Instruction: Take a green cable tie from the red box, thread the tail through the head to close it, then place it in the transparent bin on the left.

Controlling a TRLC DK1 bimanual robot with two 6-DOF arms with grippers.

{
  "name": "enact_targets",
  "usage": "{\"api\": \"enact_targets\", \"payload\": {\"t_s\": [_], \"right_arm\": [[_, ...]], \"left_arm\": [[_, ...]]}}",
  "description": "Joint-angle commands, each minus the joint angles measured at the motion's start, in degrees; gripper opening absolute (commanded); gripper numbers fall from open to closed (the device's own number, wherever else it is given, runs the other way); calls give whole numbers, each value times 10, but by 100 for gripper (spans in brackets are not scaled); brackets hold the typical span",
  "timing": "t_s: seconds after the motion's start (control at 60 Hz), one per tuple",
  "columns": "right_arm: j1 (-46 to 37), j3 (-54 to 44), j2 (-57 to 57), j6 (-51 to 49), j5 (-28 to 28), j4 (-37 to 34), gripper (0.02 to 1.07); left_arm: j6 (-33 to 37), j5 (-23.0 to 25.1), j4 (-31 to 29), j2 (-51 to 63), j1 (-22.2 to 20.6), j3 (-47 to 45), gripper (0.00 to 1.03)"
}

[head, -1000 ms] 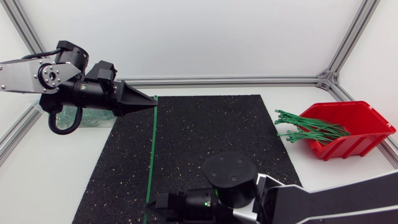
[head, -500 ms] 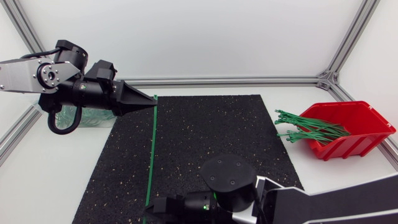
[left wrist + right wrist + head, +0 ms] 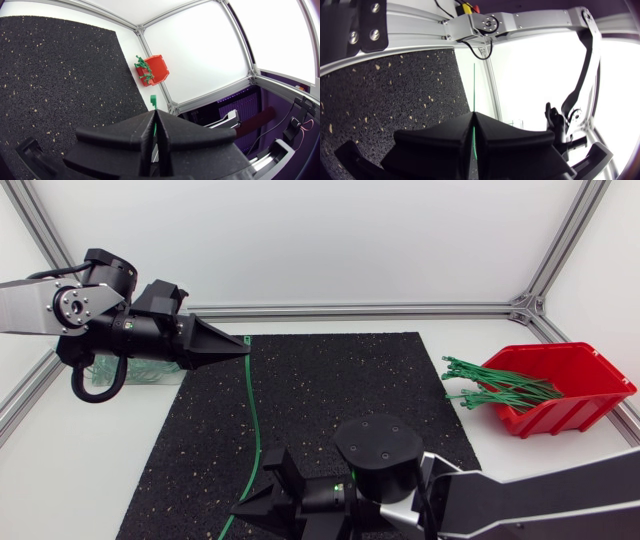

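Across the 9 o'clock half of the black speckled mat [image 3: 350,390], one green cable tie [image 3: 254,420] spans both grippers. It is a thin strip, bowed toward 3 o'clock at mid-length. At 10 o'clock the left gripper [image 3: 240,350] is clamped on the head end; the head protrudes just past its fingertips. At 6 o'clock the right gripper [image 3: 245,510] is closed on the tail end. A wide stretch of mat lies between the tie and the red box [image 3: 575,412] at 3 o'clock, where loose green ties [image 3: 500,387] overhang the rim. The transparent bin [image 3: 150,372] sits at 10 o'clock, partly behind the left arm [image 3: 40,305].
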Motion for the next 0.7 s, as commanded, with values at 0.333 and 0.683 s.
{"api": "enact_targets", "payload": {"t_s": [0.333, 0.683], "right_arm": [[-17, -13, -47, 288, -40, -7, 8], [-9, 11, -76, 460, -35, -126, 8]], "left_arm": [[51, 12, 19, -95, -19, -78, 4], [49, 12, 29, -127, -34, -97, 4]]}}
